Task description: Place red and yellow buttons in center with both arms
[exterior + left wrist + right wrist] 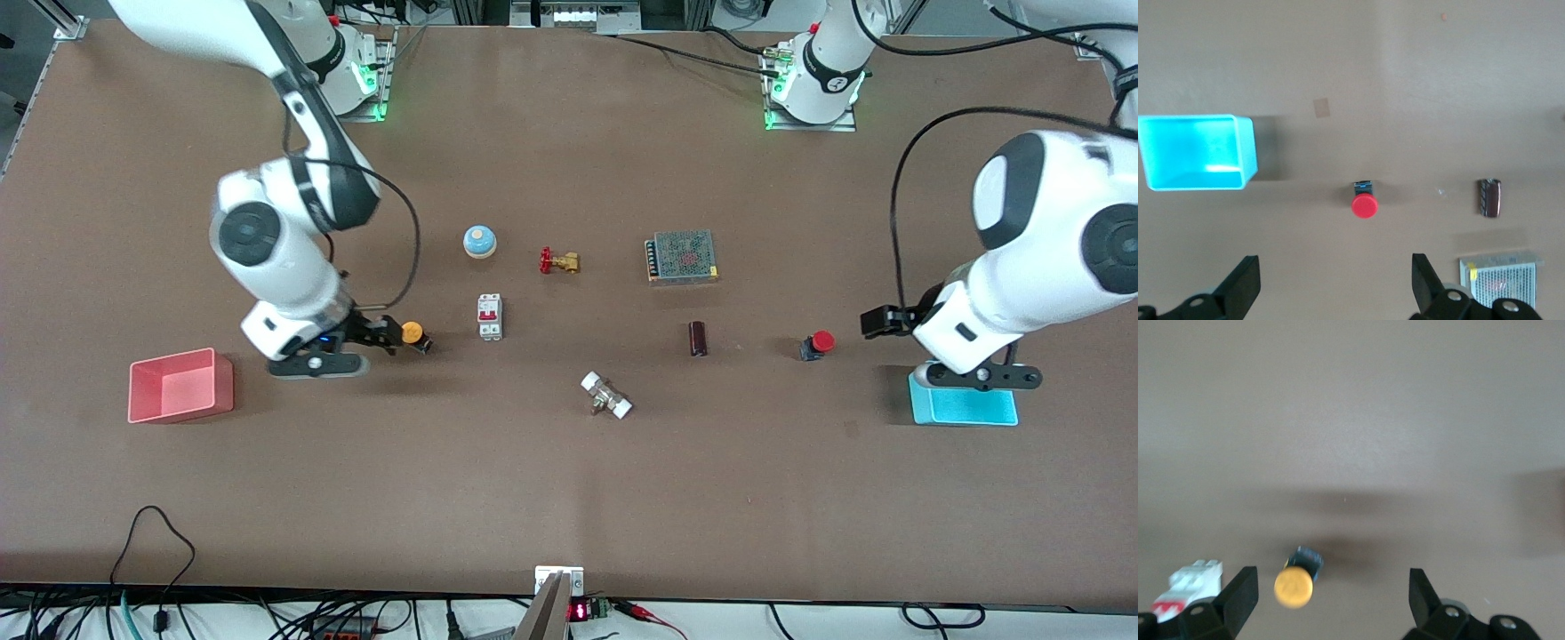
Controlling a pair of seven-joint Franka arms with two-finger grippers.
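The yellow button stands upright on the brown tabletop, toward the right arm's end. My right gripper is open, its tips well above the table. In the right wrist view the yellow button lies between the open fingers, close to one finger, and nothing is held by the right gripper. The red button lies toward the left arm's end. My left gripper is open and empty, high above the table. The left wrist view shows the red button ahead of the left gripper.
A pale-blue bell, a brass valve, a white breaker, a mesh-covered box, a dark cylinder and a white-ended fitting lie mid-table. A pink tray and a cyan tray stand at the table's ends.
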